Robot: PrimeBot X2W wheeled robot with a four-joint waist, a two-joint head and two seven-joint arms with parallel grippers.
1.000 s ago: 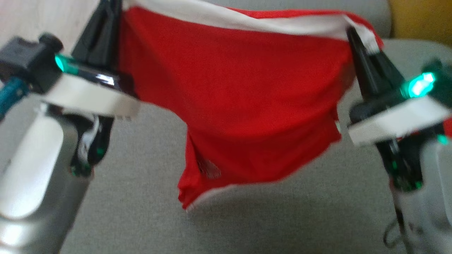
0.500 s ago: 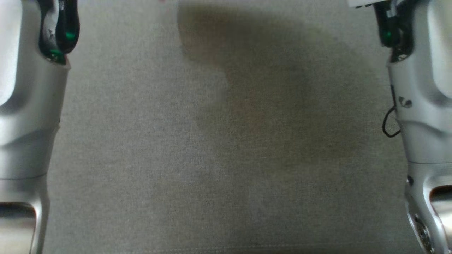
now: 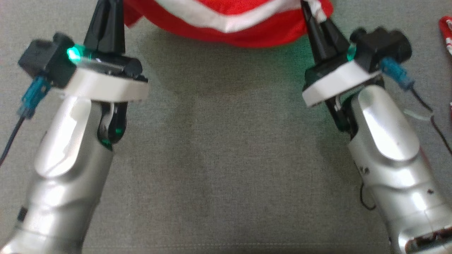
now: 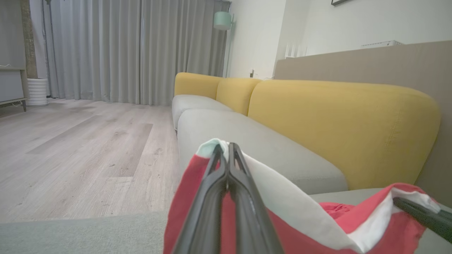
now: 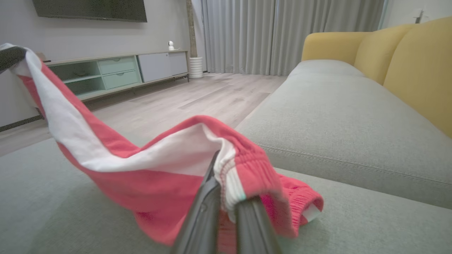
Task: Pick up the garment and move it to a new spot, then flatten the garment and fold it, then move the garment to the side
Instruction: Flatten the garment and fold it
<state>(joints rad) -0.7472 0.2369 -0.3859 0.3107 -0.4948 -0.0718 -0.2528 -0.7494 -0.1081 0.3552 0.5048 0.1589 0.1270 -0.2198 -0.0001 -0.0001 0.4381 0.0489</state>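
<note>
Garment [image 3: 229, 35] spanning left end effector [image 4: 227, 150], right end effector [image 3: 309, 14]

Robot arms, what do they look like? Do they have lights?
Both are shiny silver: the left arm and the right arm. Each has a white ring, a black camera box with a blue plug and thin black cable, a glowing green light, and two long, pointy black fingers.

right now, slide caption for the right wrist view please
Right gripper shut on the red and white garment, which sags across to the left gripper over a grey sofa seat.
</note>
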